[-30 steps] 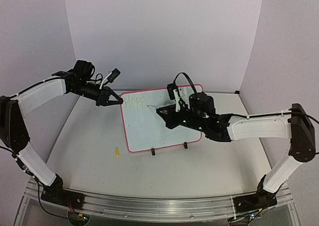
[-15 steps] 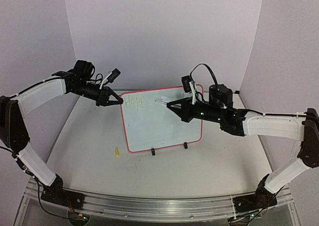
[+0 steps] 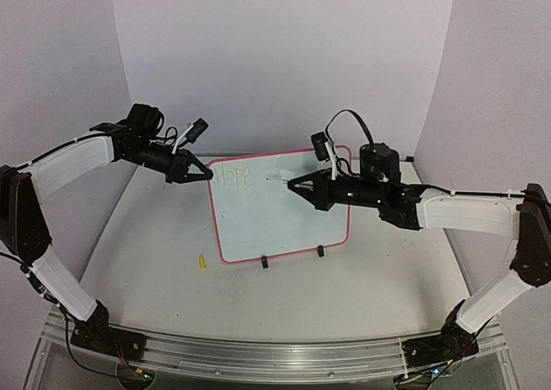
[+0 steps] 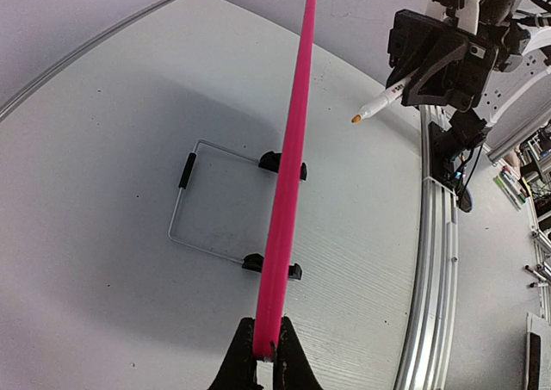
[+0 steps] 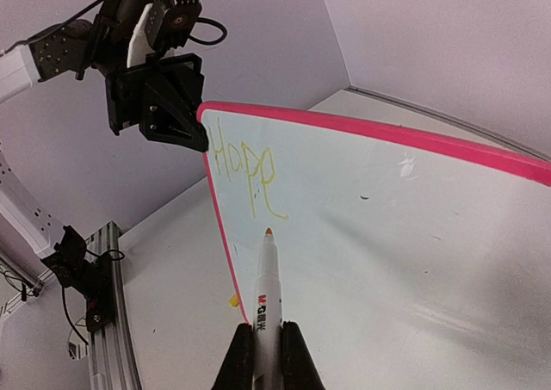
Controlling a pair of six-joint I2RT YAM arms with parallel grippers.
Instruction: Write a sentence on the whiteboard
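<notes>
The whiteboard (image 3: 275,213) with a red-pink frame stands tilted on two black clip feet in the middle of the table. Only the yellow-green word "Hope" (image 3: 233,177) of the sentence shows, near its top left; it also shows in the right wrist view (image 5: 245,170). My left gripper (image 3: 203,174) is shut on the board's top left corner; in the left wrist view (image 4: 264,355) the frame edge (image 4: 288,175) sits between the jaws. My right gripper (image 3: 299,185) is shut on a white marker (image 5: 264,295), its orange tip (image 5: 269,232) just right of "Hope", close to the board.
A small yellow marker cap (image 3: 201,262) lies on the table left of the board's lower left corner. A wire stand (image 4: 207,201) props the board from behind. An aluminium rail (image 3: 258,355) runs along the near table edge. Walls close in behind and beside.
My right arm swung up and right from the board's middle, then settled with the marker tip pointing left beside "Hope". The left arm and the board stayed still.
</notes>
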